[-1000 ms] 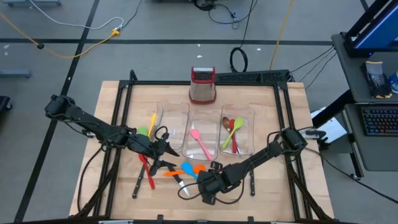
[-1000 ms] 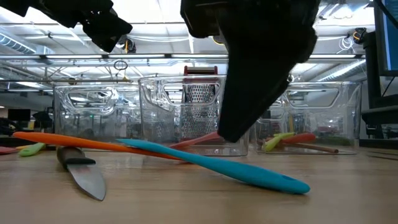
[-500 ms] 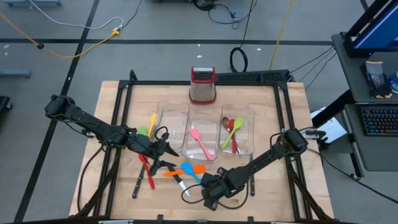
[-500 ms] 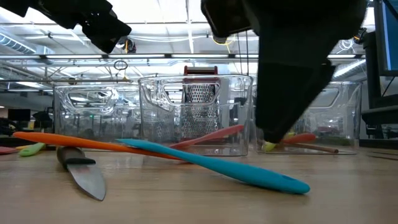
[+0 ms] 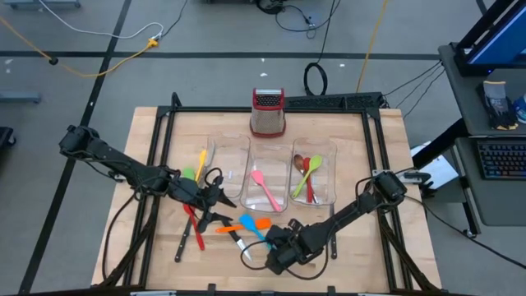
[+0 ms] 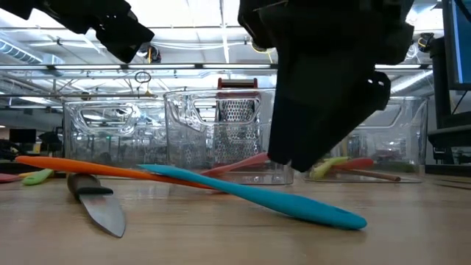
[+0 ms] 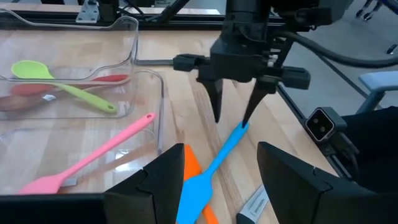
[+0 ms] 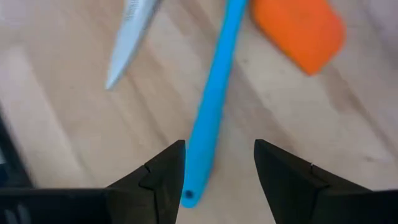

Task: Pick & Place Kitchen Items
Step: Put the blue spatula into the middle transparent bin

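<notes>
A blue spatula lies on the table, crossing an orange spatula; its head end rests on the orange handle and its handle end on the wood. My right gripper hangs open just above that handle end, one finger on each side, touching nothing. A steel-bladed knife lies beside them. My left gripper waits open, raised over the table left of the spatulas. A pink spatula lies in the middle bin; a green spoon and a red utensil lie in the right bin.
Three clear bins stand in a row at mid-table, with a steel grater behind them. Yellow and green utensils lie left of the bins. A red utensil and black-handled knives lie near the front.
My right gripper has rolled at the wrist above the blue spatula's handle end and shifted a little sideways, staying open. The utensils have not moved.
</notes>
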You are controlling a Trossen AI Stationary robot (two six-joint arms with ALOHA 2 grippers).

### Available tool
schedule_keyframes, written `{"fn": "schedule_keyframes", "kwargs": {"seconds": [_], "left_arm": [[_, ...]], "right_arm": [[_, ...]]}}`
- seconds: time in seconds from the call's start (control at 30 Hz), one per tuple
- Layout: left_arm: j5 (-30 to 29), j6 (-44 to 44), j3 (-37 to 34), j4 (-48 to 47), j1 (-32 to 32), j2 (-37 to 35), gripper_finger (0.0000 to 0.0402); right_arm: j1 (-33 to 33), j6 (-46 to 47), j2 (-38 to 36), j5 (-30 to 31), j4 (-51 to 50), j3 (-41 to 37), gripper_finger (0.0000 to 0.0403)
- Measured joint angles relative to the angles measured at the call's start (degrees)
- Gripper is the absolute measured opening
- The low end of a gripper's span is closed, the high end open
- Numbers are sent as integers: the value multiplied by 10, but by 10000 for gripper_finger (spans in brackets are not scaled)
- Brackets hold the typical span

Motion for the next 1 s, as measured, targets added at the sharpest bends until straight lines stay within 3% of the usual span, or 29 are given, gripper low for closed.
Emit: {"fn": "schedule_keyframes", "kwargs": {"seconds": [0.3,0.67,0.83,1.0], "left_arm": [[0,3,0,0,-4,0,207],[0,0,0,2,-17,0,207],[-1,-1,0,2,-31,0,207],[-1,-1,0,2,-42,0,207]], "right_arm": [[-4,-6,55,19,48,2,187],[-6,47,96,24,27,2,181],[-5,69,96,21,14,1,140],[-2,101,96,31,10,-19,64]]}}
